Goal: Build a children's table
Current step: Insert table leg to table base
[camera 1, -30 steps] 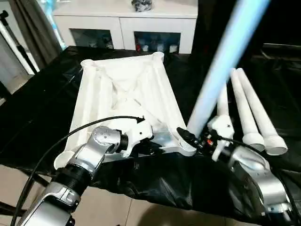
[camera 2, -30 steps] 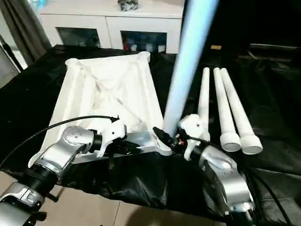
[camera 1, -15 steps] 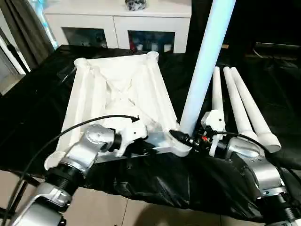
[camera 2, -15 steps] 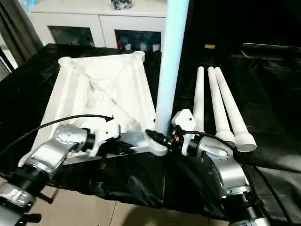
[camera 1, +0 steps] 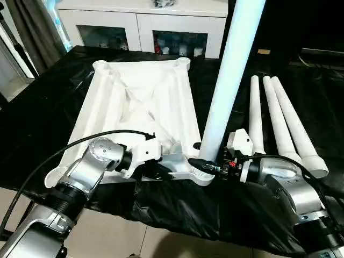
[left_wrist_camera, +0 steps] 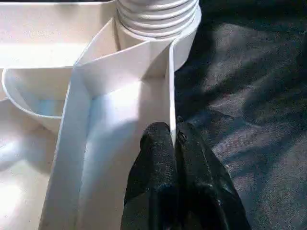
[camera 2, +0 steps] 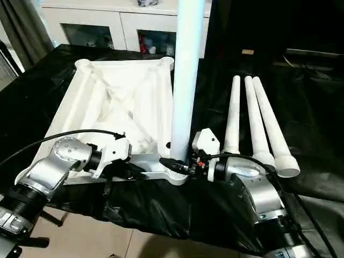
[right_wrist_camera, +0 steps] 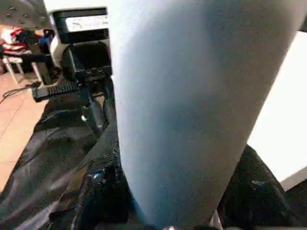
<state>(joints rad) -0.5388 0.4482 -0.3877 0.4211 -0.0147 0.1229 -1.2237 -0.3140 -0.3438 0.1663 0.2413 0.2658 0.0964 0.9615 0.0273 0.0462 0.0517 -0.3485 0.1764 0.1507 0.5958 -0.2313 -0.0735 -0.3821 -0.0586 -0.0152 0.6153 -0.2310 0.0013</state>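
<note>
The white tabletop [camera 1: 137, 102] lies ribbed side up on the black-covered table. One white leg [camera 1: 228, 80] stands upright in the near right corner socket [camera 1: 201, 174], and my right gripper [camera 1: 209, 165] is shut on it just above the socket. The right wrist view has this leg [right_wrist_camera: 187, 105] between the black fingers [right_wrist_camera: 103, 194]. My left gripper [left_wrist_camera: 173, 139] is shut on the thin near rim of the tabletop [left_wrist_camera: 170, 96], close to that socket [left_wrist_camera: 158, 17]. Three more legs [camera 1: 277, 118] lie side by side to the right of the tabletop.
A white cabinet with glass doors [camera 1: 142, 32] stands beyond the table's far edge. A grey curtain [camera 1: 29, 27] and a tripod leg [camera 1: 16, 45] are at the far left. Black cloth [camera 1: 48, 107] hangs over the table's near edge toward the tiled floor [camera 1: 107, 236].
The held leg has swung from leaning right to standing upright in the near right socket. The whole picture has shifted with the camera. My left gripper keeps its hold on the rim.
</note>
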